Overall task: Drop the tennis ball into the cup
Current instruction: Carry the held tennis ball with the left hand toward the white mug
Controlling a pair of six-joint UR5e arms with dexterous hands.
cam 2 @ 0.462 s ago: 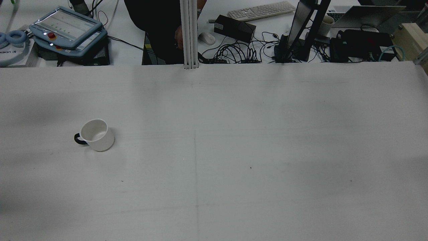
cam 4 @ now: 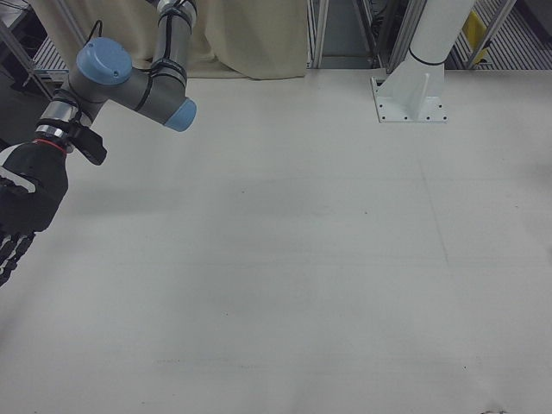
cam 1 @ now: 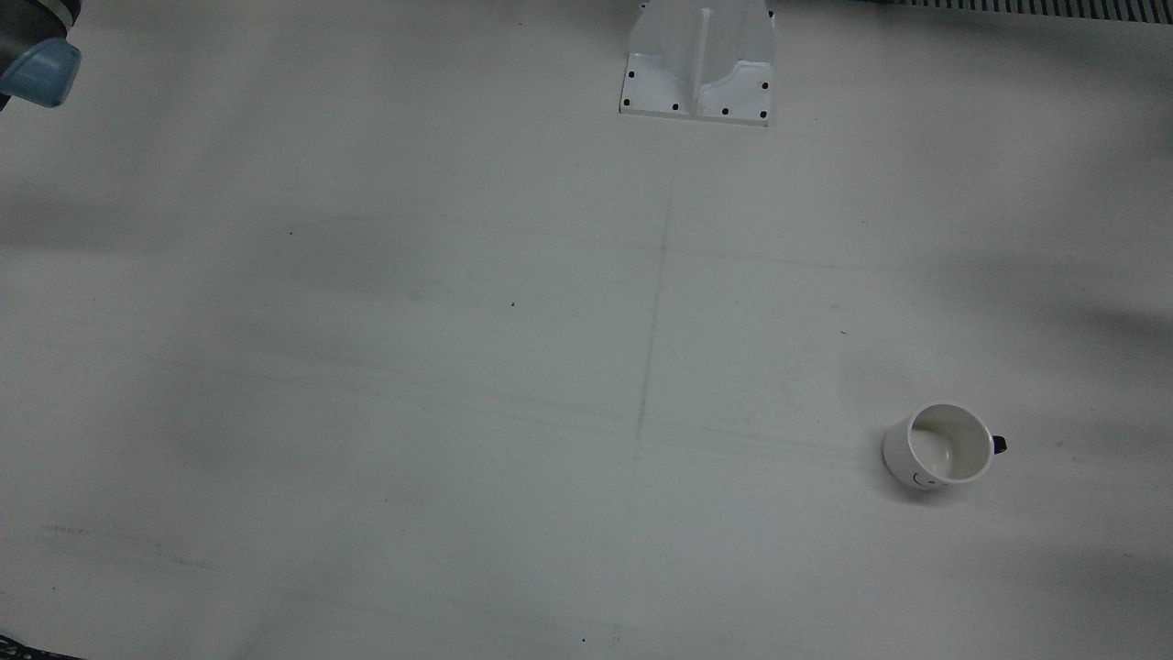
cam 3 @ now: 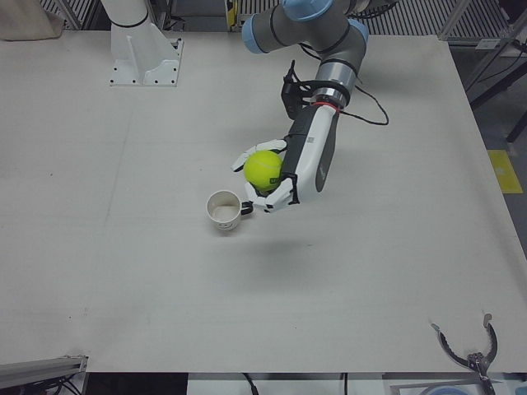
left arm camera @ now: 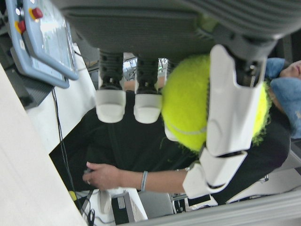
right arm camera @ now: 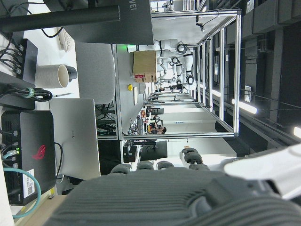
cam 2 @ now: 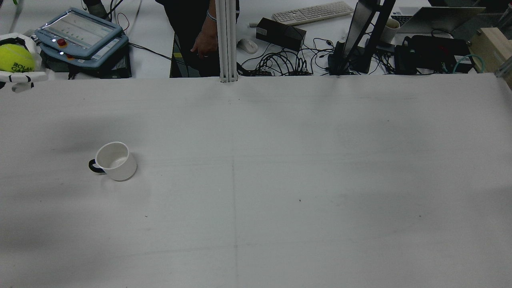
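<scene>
A white cup (cam 2: 116, 161) with a dark handle stands upright and empty on the white table (cam 2: 280, 180), on my left arm's half. It also shows in the front view (cam 1: 939, 446) and the left-front view (cam 3: 222, 210). My left hand (cam 3: 290, 177) is shut on a yellow-green tennis ball (cam 3: 263, 169) and holds it in the air, well above the table and still well off to the side of the cup. The ball shows at the rear view's left edge (cam 2: 16, 58) and in the left hand view (left arm camera: 193, 108). My right hand (cam 4: 21, 216) hangs open and empty at the right-front view's left edge.
One pedestal stands at the table's robot side. Beyond the far edge in the rear view are a teach pendant (cam 2: 80, 32), cables (cam 2: 280, 64), a monitor stand and a person (cam 2: 200, 36). My right arm's blue elbow joint (cam 1: 37, 69) shows in the front view's corner.
My left hand with the tennis ball has come into the rear view at its upper left edge. The person behind the table has shifted. The cup has not moved.
</scene>
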